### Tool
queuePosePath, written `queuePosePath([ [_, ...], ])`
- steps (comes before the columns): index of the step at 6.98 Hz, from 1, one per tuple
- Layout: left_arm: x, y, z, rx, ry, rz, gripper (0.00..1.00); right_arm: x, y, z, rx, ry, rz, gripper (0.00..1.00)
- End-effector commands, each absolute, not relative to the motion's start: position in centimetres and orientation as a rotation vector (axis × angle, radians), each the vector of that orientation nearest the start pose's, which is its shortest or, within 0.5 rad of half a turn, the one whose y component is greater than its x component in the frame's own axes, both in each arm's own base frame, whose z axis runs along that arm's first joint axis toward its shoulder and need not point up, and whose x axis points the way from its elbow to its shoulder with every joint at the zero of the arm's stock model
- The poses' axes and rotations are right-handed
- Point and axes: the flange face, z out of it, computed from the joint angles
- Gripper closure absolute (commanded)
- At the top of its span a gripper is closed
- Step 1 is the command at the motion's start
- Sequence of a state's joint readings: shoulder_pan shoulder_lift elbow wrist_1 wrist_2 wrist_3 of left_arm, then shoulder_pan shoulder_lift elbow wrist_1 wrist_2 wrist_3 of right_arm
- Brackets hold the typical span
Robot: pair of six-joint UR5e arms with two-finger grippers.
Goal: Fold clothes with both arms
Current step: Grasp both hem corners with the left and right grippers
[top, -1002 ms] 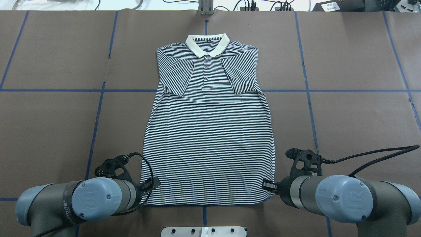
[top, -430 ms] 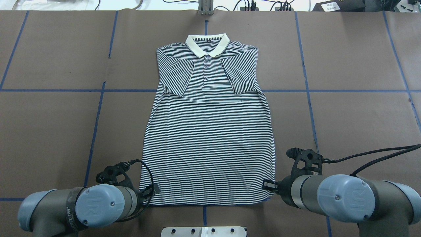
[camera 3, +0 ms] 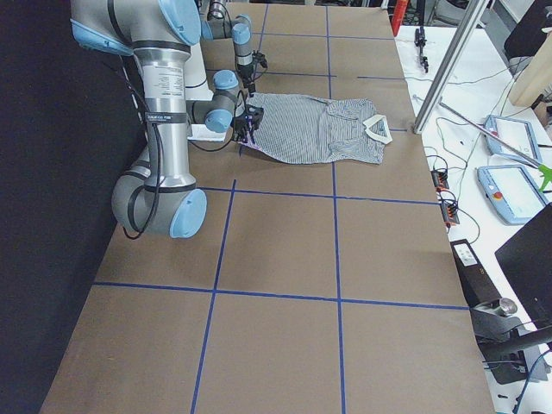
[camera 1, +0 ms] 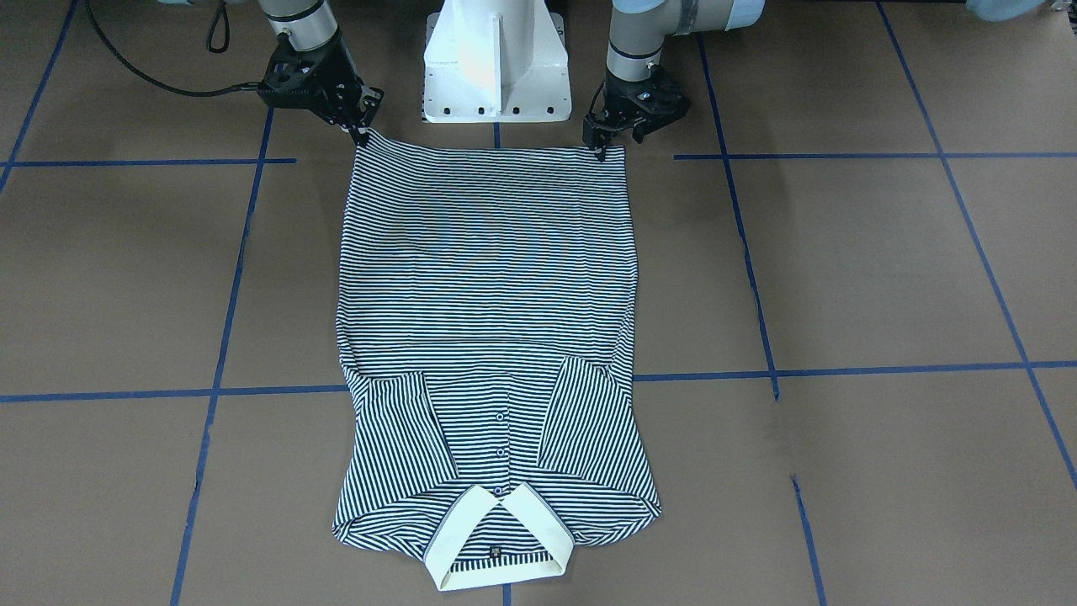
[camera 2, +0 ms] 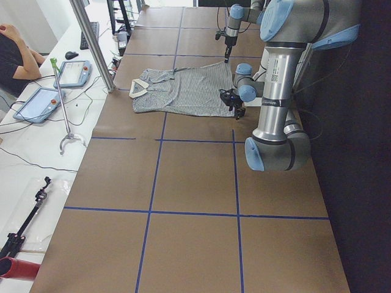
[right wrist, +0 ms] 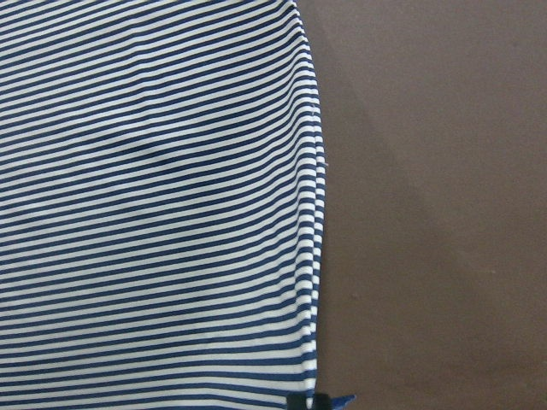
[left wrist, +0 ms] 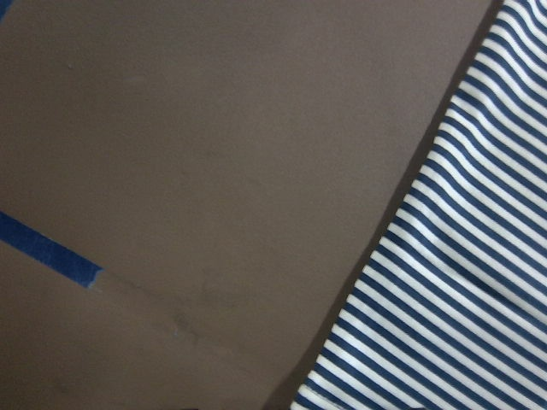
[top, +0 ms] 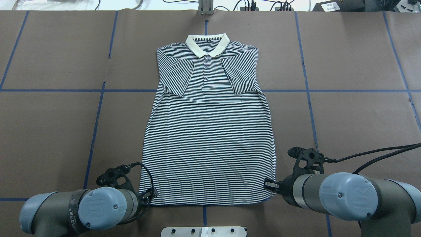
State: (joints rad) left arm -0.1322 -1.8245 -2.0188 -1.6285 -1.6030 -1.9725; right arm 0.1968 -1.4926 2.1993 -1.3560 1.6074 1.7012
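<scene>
Folding is only begun: both sleeves (top: pixel 176 74) lie turned in over the chest; folding the long body remains. The polo shirt (top: pixel 209 141) lies flat and smooth in the middle of the counter (top: pixel 345 115), collar (top: pixel 207 44) toward the far edge. The left claw (top: pixel 153 193) is still wide open at a near hem corner, and the right claw (top: pixel 267 184) looks pinched narrow on the other.

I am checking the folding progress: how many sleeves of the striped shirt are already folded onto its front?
2. The left-side sleeve lies over the chest beside the buttons; the right-side sleeve mirrors it on the other side. Neither is hidden.
</scene>
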Motion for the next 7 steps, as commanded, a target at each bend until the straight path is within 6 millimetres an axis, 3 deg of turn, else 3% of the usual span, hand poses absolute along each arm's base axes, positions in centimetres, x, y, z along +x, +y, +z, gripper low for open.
queuePosePath([
  [1,52.5,-20.1,32.4,-0.134,0.756,-0.495,0.87,-43.5,-22.2,31.2,-0.002,-0.926,0.291,1.00],
  [2,52.6,-20.1,32.4,-0.134,0.756,-0.495,0.97,-43.5,-22.2,31.2,-0.002,-0.926,0.291,1.00],
  [3,52.5,-20.2,32.3,-0.133,0.758,-0.495,1.00,-43.5,-22.2,31.2,-0.002,-0.926,0.290,1.00],
  [5,51.6,-20.8,31.1,-0.131,0.782,-0.508,1.00,-43.4,-22.3,31.1,-0.002,-0.929,0.293,1.00],
  [7,49.3,-20.8,28.2,-0.133,0.852,-0.495,1.00,-42.4,-21.8,29.8,-0.031,-0.959,0.276,1.00],
])
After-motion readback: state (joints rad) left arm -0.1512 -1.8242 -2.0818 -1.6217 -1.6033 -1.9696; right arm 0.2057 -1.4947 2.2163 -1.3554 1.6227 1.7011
